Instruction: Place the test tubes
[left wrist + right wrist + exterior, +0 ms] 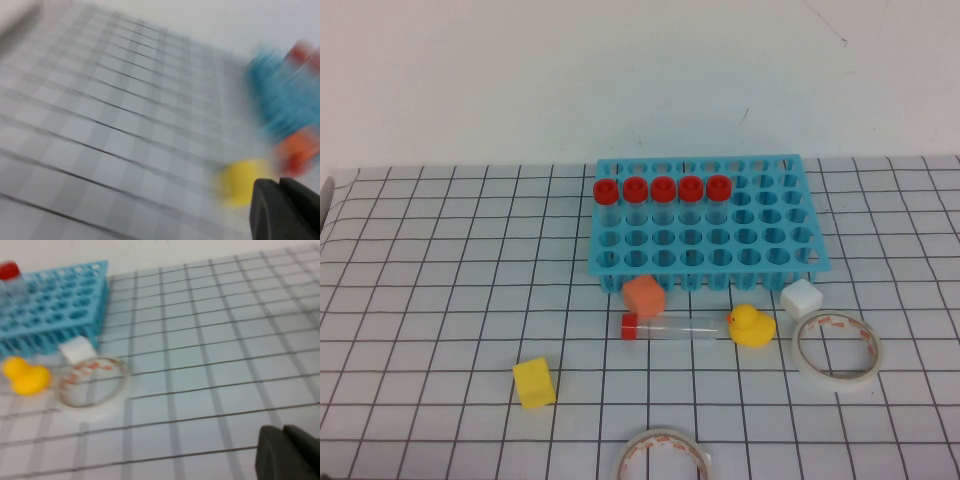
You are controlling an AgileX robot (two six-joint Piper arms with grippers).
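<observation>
A blue tube rack point(790, 245) stands at the back middle of the gridded table, with several red-capped test tubes point(663, 195) upright in one row. One more red-capped test tube point(670, 327) lies flat in front of the rack, between an orange cube point(643, 296) and a yellow duck point(752, 326). Neither arm shows in the high view. My left gripper point(279, 186) is shut and empty, off to the left of the yellow cube point(241, 181). My right gripper point(283, 432) is shut and empty over bare table, right of the rack point(55, 305).
A yellow cube point(534, 383) lies front left. A white cube point(801, 296) and a tape roll point(836, 351) sit right of the duck. A second tape roll point(662, 455) lies at the near edge. Tape roll point(92, 381) and duck point(26, 375) also show in the right wrist view.
</observation>
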